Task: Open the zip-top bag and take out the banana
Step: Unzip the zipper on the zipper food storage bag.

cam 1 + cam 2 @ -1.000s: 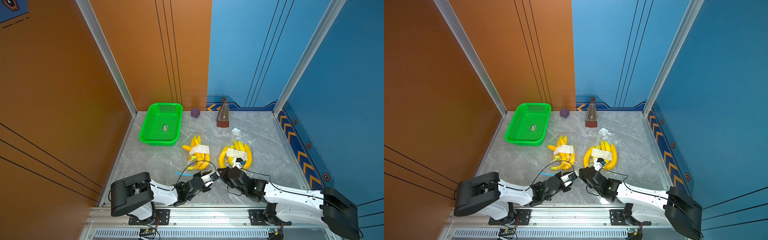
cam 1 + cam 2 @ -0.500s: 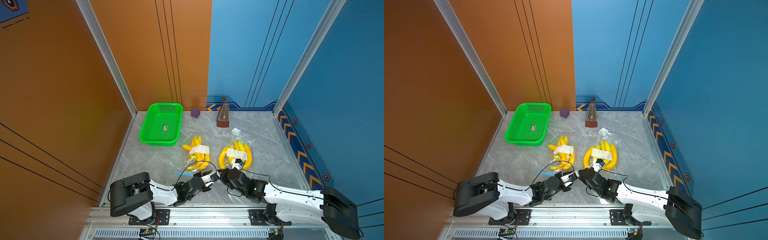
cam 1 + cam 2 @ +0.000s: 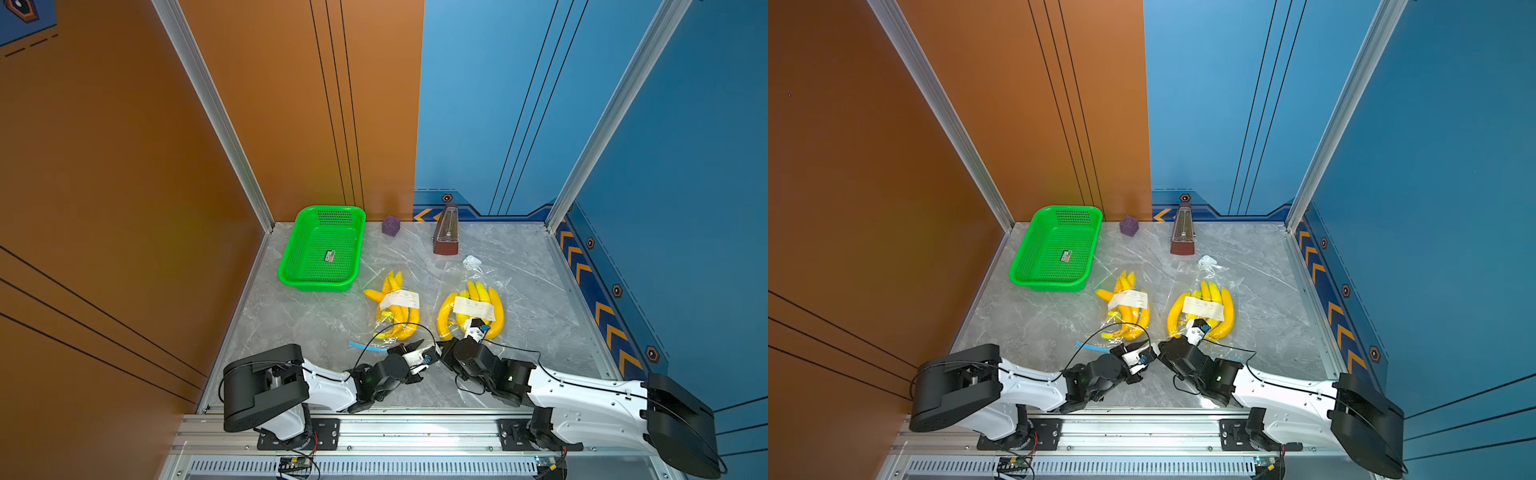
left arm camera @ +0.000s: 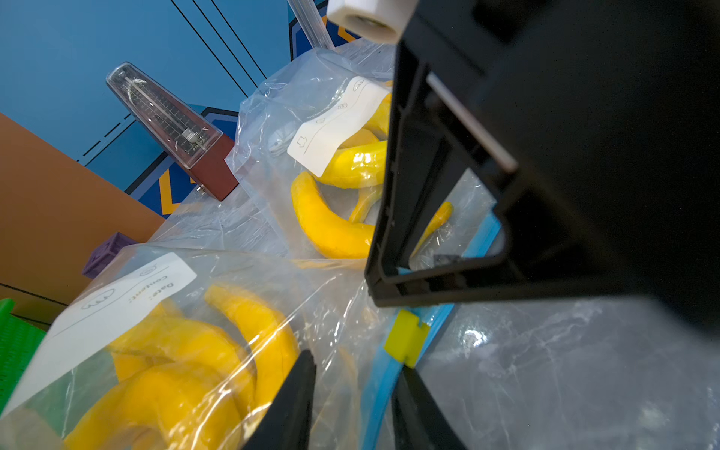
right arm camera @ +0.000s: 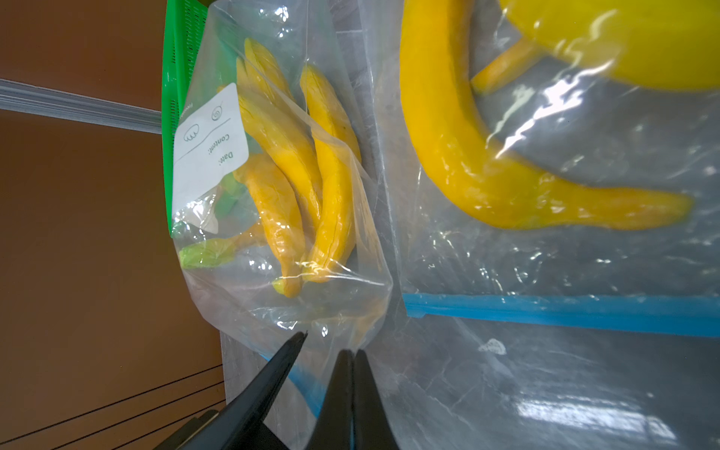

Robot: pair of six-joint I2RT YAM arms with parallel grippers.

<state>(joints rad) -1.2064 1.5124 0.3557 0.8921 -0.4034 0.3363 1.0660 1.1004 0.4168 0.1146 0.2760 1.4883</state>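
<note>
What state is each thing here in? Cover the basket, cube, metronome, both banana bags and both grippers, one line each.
green basket, empty but for a small label.
purple cube, flat on one face.
metronome, upright, cover on.
left bag, lying flat, bananas inside.
right bag, lying flat, bananas inside, zip looks closed.
left gripper, open, astride the left bag's blue zip.
right gripper, shut on the left bag's corner.
</note>
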